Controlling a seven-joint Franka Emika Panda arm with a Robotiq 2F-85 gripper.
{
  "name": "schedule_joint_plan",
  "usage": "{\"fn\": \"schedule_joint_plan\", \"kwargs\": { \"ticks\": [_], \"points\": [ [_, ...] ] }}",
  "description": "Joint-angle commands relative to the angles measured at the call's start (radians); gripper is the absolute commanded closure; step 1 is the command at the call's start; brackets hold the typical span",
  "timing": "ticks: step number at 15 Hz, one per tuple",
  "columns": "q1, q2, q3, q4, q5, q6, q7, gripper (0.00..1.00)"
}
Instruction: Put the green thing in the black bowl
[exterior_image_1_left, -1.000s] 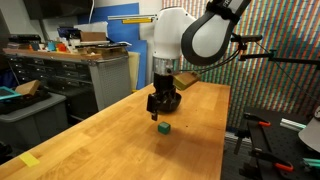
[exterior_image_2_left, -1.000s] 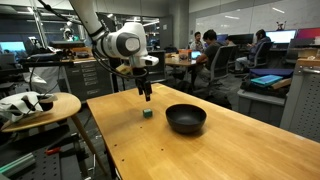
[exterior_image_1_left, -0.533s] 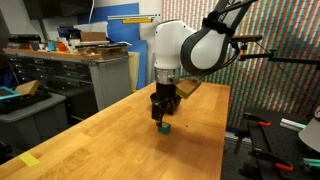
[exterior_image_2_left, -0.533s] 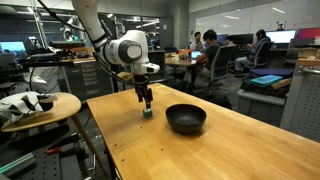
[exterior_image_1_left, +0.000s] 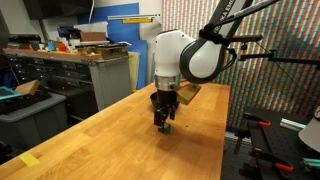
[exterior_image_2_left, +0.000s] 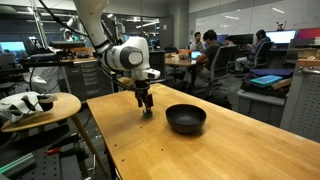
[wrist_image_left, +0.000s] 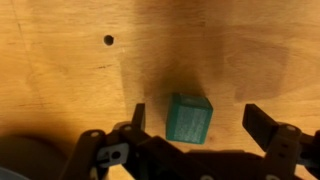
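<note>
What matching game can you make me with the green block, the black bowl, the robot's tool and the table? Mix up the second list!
Things
1. green block
2. black bowl
3. tool
4. table

Clues
A. open, down low over the table
B. light wood
C. sitting in the tool's gap
D. standing apart from the block

Pairs: 1-C, 2-D, 3-A, 4-B

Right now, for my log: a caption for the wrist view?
Open pincer straddling the green cube on the wooden table, not yet closed.
</note>
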Motion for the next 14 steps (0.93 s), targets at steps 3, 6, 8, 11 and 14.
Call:
{"fn": "schedule_joint_plan", "kwargs": {
  "ticks": [3, 6, 8, 11, 14],
  "points": [
    [0.006, 0.048, -0.013, 0.035, 0.031, 0.038, -0.048, 0.0],
    [0.009, 0.068, -0.014, 0.047, 0.04, 0.058, -0.05, 0.34],
    [0.014, 0.077, -0.019, 0.056, 0.042, 0.067, -0.049, 0.51],
    [0.027, 0.082, -0.032, 0.066, 0.029, 0.059, -0.046, 0.73],
    [0.044, 0.066, -0.052, 0.063, 0.012, 0.036, -0.039, 0.83]
  ]
}}
